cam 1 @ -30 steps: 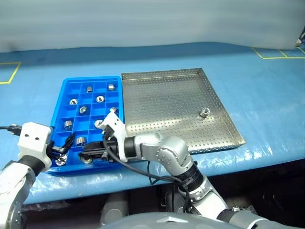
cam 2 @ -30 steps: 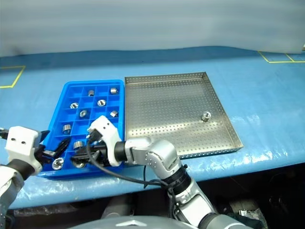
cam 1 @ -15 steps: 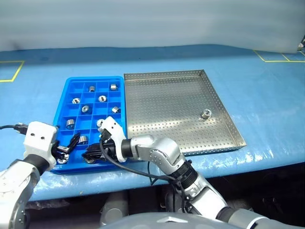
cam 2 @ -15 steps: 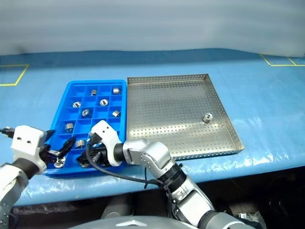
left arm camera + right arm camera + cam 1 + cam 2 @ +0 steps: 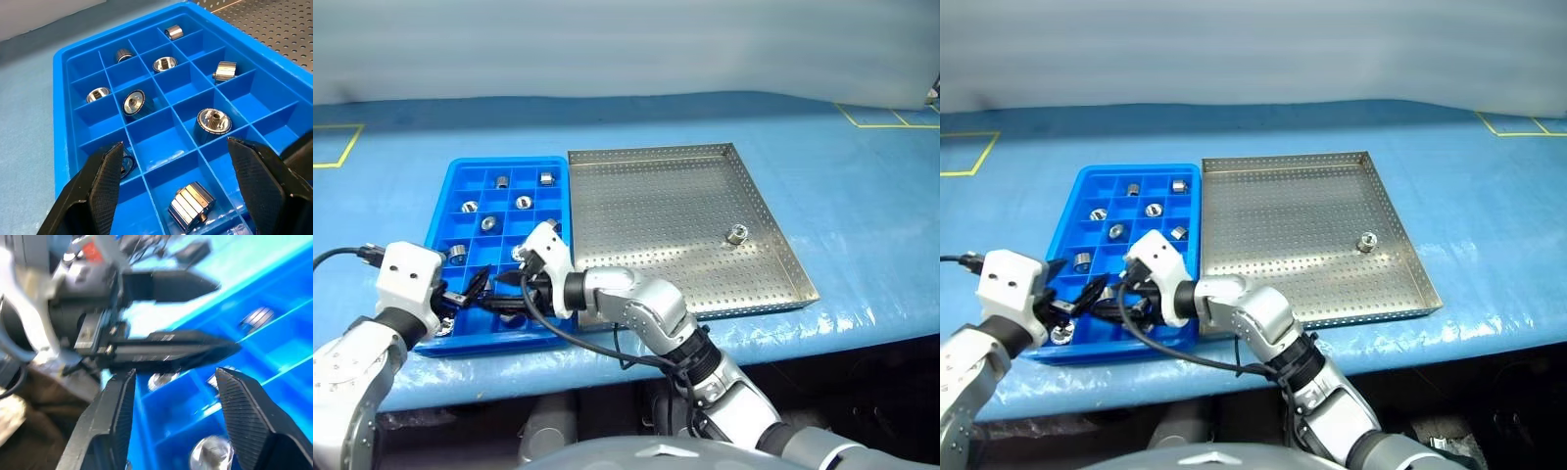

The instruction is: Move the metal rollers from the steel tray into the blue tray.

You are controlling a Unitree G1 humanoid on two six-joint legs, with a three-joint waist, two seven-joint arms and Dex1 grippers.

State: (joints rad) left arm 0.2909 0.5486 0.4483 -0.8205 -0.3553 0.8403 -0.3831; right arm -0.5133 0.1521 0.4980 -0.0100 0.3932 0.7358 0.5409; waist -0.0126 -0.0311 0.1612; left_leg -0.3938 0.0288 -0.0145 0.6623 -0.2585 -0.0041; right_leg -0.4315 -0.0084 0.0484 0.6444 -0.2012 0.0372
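left eye view: one of the metal rollers (image 5: 735, 233) is sitting alone in the steel tray (image 5: 636, 157); small, hard and slick, likely rolling, so pinching its flat ends seems best. the pale blue table cover (image 5: 862, 186) is wrinkled along its front edge.

left wrist view: the left gripper (image 5: 176, 169) is gaping empty over the blue tray (image 5: 78, 46).

right wrist view: the right gripper (image 5: 171, 404) is standing parted, holding nothing.

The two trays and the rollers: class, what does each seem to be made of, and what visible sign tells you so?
The steel tray: looks like matte grey sheet metal, perforated with small holes, with low folded rims. The blue tray: probably moulded plastic, uniformly bright blue, with slightly glossy thin compartment walls. The metal rollers: apparently polished metal, silver with mirror-like highlights.
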